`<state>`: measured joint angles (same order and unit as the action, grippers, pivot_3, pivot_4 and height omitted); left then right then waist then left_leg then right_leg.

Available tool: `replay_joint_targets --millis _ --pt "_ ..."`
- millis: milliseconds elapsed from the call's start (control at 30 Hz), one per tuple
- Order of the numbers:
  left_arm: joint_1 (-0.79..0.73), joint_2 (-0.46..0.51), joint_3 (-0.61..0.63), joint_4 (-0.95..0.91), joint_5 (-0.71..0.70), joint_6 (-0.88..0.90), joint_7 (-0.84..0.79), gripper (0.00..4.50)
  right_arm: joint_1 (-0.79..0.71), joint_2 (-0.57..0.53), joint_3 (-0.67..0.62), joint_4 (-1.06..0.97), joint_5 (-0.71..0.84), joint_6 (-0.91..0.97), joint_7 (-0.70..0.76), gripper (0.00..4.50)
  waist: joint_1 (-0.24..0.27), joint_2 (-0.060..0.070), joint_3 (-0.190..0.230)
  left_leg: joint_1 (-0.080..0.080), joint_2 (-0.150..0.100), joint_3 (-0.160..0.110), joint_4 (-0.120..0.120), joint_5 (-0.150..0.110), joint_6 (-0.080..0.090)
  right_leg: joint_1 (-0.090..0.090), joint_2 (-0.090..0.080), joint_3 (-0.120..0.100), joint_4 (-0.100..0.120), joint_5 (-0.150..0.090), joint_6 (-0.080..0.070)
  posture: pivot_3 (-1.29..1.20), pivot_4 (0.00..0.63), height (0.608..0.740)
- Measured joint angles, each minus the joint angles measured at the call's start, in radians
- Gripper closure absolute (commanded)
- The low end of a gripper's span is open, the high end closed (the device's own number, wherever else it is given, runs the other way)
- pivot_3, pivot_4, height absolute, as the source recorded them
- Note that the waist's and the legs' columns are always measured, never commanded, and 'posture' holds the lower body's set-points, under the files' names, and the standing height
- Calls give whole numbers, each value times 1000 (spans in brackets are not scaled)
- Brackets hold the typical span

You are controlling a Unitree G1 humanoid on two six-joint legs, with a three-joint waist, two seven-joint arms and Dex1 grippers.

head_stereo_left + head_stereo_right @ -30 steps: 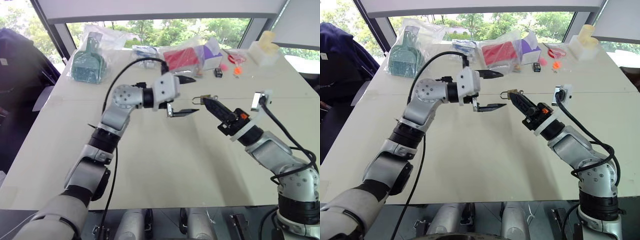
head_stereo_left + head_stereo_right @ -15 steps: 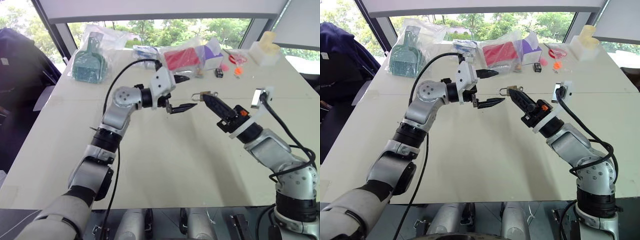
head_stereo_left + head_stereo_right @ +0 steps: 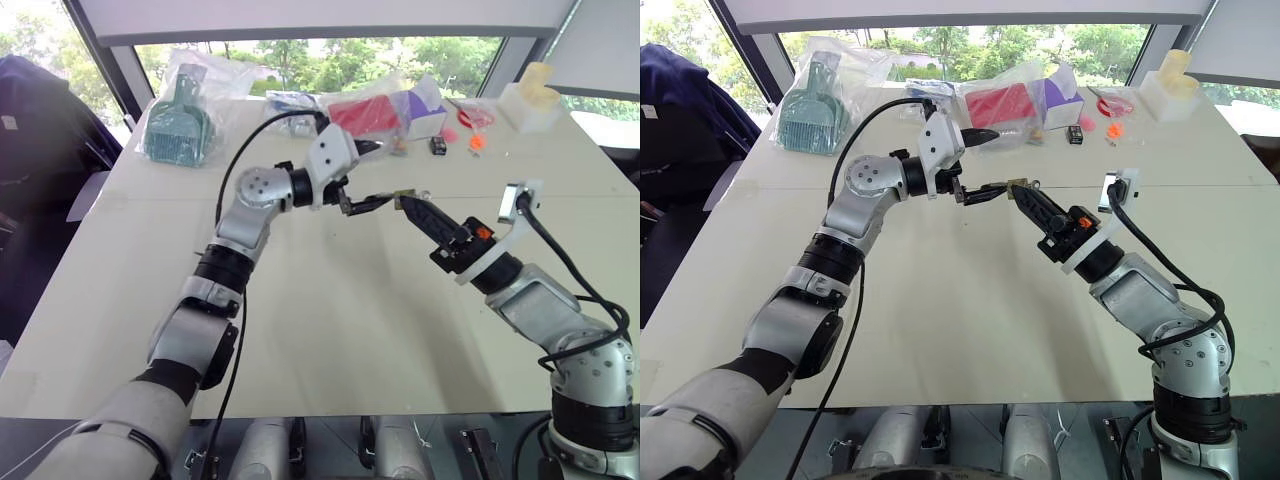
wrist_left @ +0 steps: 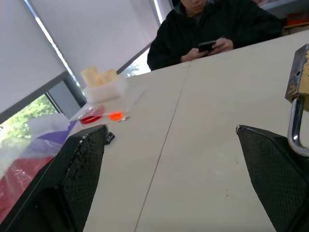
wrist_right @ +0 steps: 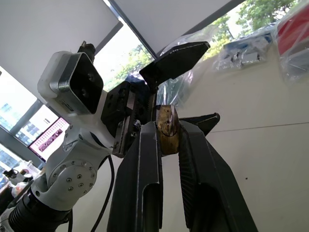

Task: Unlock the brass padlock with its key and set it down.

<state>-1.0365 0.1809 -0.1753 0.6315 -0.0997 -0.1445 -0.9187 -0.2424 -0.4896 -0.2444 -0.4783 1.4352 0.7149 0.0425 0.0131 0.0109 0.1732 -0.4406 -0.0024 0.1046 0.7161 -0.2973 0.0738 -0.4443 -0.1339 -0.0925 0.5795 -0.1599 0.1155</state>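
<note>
Above the middle of the pale table [image 3: 330, 330], in the head views, the right gripper [image 3: 408, 203] is pinching the brass padlock [image 3: 404, 193] at its fingertips, holding it in the air with the thin silvery shackle pointing toward the left gripper [image 3: 372, 175]. That left gripper is standing wide apart, its lower black finger [image 3: 365, 204] reaching just beside the padlock and its upper finger lying nearer the bagged items at the table's far edge. In the left wrist view, two black fingers with a fine dotted, rubbery texture are flanking a broad gap; the padlock [image 4: 299, 72] is showing at the frame's edge just beside one finger, its worn yellow body squarish and its rounded steel shackle curving toward that pad, and a person [image 4: 217, 24] in dark clothes is sitting at the table's far side. In the right wrist view, two smooth, tapering black fingers [image 5: 145, 159] are clamping the small rounded brass body [image 5: 167, 126] between their tips.
</note>
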Motion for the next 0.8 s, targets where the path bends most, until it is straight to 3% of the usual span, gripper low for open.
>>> replay_joint_targets --millis 333,533,800 --pt "1 66 27 43 20 22 11 47 5 0 0 3 -16 -1 5 4500 1 0 0 0 0 0 0 0 0 0 0 0 0 0 0 0 150 735" --pt "24 46 36 -146 -70 146 -78 47 -3 0 1 14 -23 -1 10 4500 -1 0 0 0 0 0 0 0 0 0 0 0 0 0 0 0 150 735" --pt "60 53 38 -219 -82 219 -72 47 -3 4 6 14 -27 0 14 4500 0 0 0 0 0 0 0 0 -1 0 0 0 0 0 0 0 150 735"
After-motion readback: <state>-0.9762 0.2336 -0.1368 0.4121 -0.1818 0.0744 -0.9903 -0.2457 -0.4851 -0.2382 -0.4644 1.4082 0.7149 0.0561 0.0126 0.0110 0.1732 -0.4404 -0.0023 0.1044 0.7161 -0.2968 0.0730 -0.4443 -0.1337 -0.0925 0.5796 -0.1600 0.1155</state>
